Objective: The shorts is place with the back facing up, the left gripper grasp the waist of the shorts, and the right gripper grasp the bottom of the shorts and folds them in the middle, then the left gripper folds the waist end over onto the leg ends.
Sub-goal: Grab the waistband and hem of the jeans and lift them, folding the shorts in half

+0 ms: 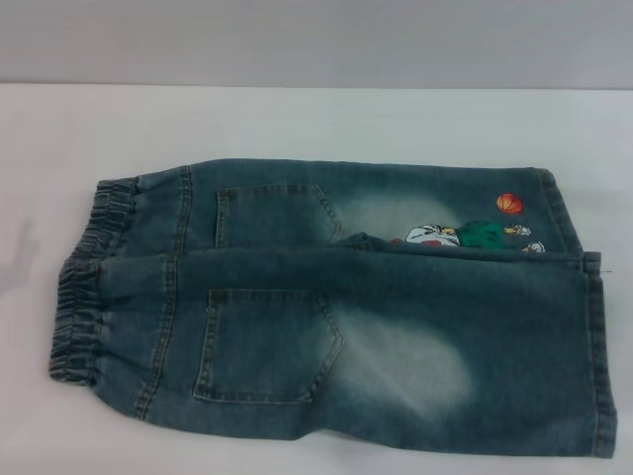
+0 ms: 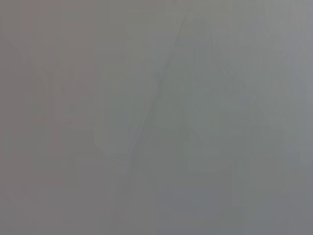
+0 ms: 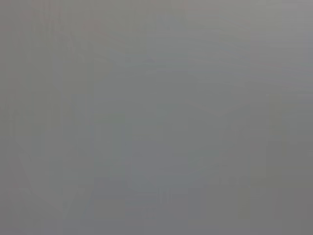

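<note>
Blue denim shorts (image 1: 326, 307) lie flat on the white table (image 1: 297, 124) in the head view, back side up with two back pockets showing. The elastic waist (image 1: 84, 282) is at the left and the leg ends (image 1: 588, 346) are at the right. A cartoon print (image 1: 465, 235) shows on the far leg near its hem. Neither gripper shows in any view; both wrist views show only a plain grey blur.
The white table surface extends behind the shorts to a grey wall (image 1: 316, 40) at the back. The near leg's hem reaches close to the table's front edge at the lower right.
</note>
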You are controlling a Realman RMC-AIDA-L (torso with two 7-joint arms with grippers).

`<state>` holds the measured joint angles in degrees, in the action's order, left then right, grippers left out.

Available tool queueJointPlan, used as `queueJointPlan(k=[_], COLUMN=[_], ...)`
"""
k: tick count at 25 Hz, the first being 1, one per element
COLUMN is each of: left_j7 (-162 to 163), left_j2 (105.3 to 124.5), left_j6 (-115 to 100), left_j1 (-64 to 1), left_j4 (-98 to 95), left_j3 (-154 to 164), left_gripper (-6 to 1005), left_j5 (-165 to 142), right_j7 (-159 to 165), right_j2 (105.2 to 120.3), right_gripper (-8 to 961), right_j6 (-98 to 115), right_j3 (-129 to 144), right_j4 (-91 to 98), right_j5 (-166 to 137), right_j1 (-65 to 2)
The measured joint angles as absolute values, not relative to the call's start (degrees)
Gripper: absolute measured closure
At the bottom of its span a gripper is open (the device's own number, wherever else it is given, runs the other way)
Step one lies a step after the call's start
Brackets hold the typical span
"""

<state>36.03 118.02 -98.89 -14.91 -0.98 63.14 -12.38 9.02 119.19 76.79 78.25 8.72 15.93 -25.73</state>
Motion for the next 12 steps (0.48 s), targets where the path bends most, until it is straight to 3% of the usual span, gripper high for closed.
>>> queueJointPlan(k=[12], left_j7=[30.3], left_j2=[117.37], left_j6=[-94.69], left_j1=[-14.32], left_j4=[-2.16], left_j3=[61.5], left_gripper=[238], left_j5=[-12.88], right_j7=[9.49], right_j2=[119.61], right_gripper=[278], right_j6=[76.39], right_j3=[79.97], right_j4=[8.69], right_j5=[15.82], right_j1=[-29.29])
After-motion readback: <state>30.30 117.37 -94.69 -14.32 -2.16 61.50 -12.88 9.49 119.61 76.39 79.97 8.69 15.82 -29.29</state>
